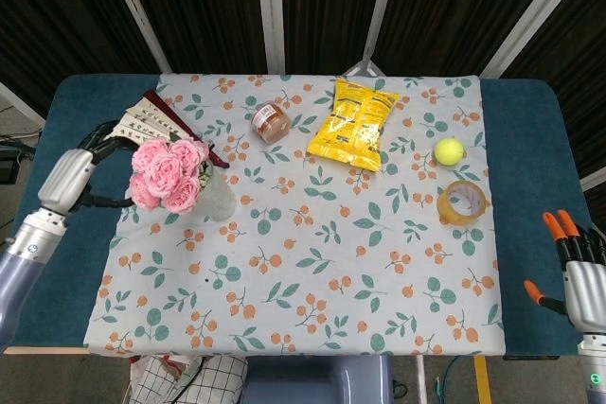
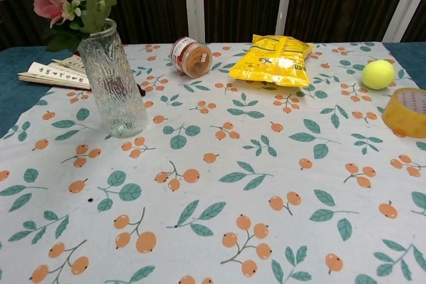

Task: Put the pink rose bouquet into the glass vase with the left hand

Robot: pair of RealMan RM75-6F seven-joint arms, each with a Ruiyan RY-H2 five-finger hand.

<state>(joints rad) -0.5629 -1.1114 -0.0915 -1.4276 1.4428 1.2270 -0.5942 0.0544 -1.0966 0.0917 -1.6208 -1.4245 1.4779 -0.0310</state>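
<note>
The pink rose bouquet [image 1: 169,173] stands in the glass vase [image 2: 114,83], which is upright on the table [image 1: 530,130] near its left edge. Only the head view shows the hands: the left hand [image 1: 74,177] sits just left of the blooms with fingers spread and empty, and the right hand [image 1: 576,267] waits open at the table's near right corner. The chest view shows neither hand, but gives the vase's ribbed glass and the stems entering its mouth.

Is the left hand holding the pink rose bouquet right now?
No, the left hand is off to the side, apart from the bouquet standing in the glass vase.
</note>
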